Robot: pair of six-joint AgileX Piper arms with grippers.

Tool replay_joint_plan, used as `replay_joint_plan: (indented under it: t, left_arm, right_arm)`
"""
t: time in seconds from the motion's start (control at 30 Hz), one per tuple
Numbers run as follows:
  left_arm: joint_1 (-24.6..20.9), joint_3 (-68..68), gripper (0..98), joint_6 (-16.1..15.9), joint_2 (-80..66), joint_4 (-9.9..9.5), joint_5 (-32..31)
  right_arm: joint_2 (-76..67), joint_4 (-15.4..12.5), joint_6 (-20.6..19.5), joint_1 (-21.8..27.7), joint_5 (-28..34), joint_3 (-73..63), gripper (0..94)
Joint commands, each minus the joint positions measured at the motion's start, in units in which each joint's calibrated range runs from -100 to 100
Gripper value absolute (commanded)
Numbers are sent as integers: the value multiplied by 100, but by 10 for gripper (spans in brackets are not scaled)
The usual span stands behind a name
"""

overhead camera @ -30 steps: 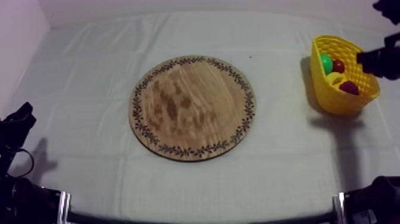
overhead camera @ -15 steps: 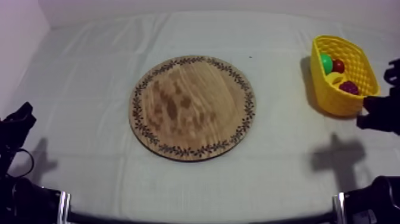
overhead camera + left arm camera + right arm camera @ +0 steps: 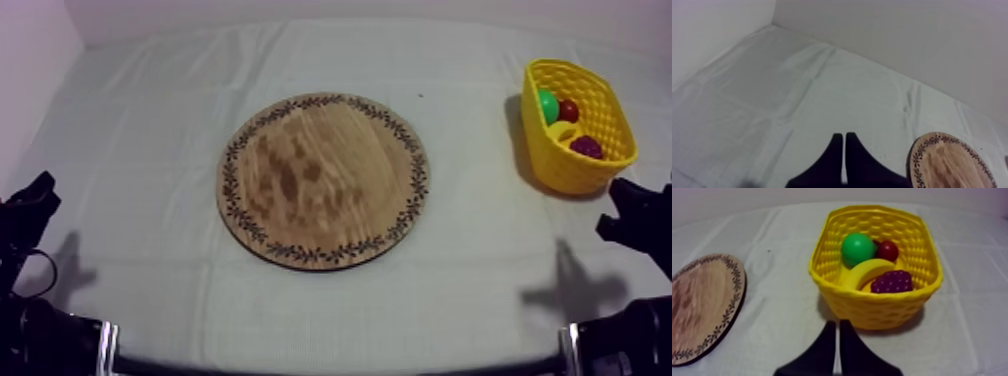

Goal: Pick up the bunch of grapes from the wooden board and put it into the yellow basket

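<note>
The purple bunch of grapes (image 3: pixel 892 281) is lying in the yellow woven basket (image 3: pixel 877 310) (far right); the left gripper (image 3: pixel 844 135) and the right gripper (image 3: pixel 837 322) are resting closed, empty.

No writing, number, label or brand can be read anywhere. The round wooden board (image 3: pixel 323 180) with its dark patterned rim bears ornament only — no letters.

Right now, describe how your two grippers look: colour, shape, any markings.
My left gripper has two black fingers, broad at the base and tapering to narrow tips. My right gripper looks the same: plain black, smooth-sided, no markings that I can see.
</note>
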Motion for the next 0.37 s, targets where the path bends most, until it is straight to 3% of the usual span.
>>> replay_joint_plan:
  t: [0.0,0.13,0.33]
  left_arm:
    - [2,-4,0,0,2,1,-1]
    - [2,-4,0,0,2,1,-1]
    - [2,-4,0,0,2,1,-1]
  right_arm:
    - [-57,109,270,-4,-205,71,5]
    - [-84,164,649,-15,-302,133,5]
    - [-91,179,598,-14,-328,154,5]
